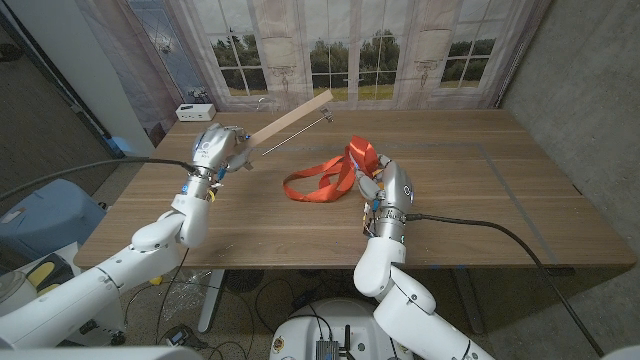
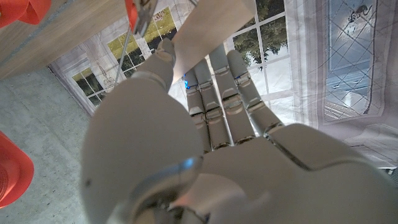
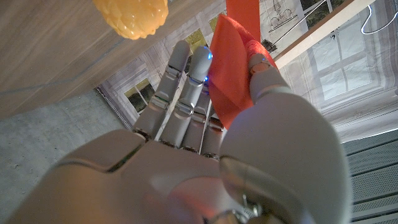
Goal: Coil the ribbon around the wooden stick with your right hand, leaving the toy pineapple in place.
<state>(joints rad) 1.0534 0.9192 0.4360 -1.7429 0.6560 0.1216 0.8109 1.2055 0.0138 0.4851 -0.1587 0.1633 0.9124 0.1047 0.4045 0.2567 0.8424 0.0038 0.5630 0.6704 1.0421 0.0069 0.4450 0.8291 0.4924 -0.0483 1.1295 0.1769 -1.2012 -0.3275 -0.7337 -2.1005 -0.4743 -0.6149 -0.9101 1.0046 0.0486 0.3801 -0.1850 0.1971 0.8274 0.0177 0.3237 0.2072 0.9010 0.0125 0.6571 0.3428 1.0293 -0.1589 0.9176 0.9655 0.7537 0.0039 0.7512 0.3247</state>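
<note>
My left hand (image 1: 218, 150) grips the lower end of the pale wooden stick (image 1: 293, 120), which slants up and away over the back left of the table (image 1: 480, 210). In the left wrist view the fingers (image 2: 217, 93) wrap the stick (image 2: 211, 25). The orange-red ribbon (image 1: 322, 176) lies in loose loops at the table's middle. One end of it rises into my right hand (image 1: 385, 190). The right wrist view shows the ribbon (image 3: 233, 68) pinched between thumb and fingers. The yellow toy pineapple (image 3: 132, 15) sits on the table beneath that hand.
A thin metal rod (image 1: 290, 137) runs alongside the stick. A small white box (image 1: 195, 111) stands at the table's back left corner before the curtained windows. A blue bin (image 1: 40, 225) is on the floor at the left. A black cable (image 1: 500, 232) trails across the table's right half.
</note>
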